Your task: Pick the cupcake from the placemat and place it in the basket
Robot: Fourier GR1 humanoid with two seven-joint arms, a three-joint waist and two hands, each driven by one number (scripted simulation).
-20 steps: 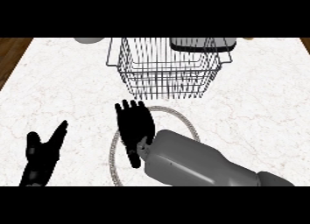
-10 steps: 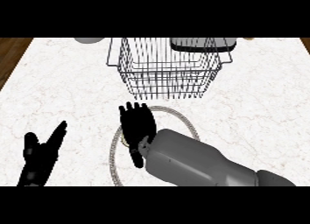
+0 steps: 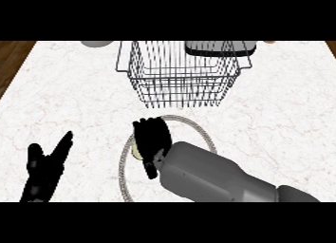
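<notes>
White marbled bench (image 3: 283, 118) carries everything you see here. Your right robot hand (image 3: 153, 137) lies over the round placemat (image 3: 199, 130), palm down, fingers curled downward onto something pale at its left edge. That sliver under the fingers is probably the cupcake (image 3: 138, 151), though the hand hides nearly all of it, so you cannot see from this view how far the fingers wrap round it. The placemat's rim shows as a thin grey ring curving out ahead of and to either side of that hand. Straight ahead of the fingertips, only a small gap away, stands the wire basket (image 3: 181, 71). Your left robot hand (image 3: 46, 168) rests open off to the left of the right one, fingers straight and spread, holding nothing.
</notes>
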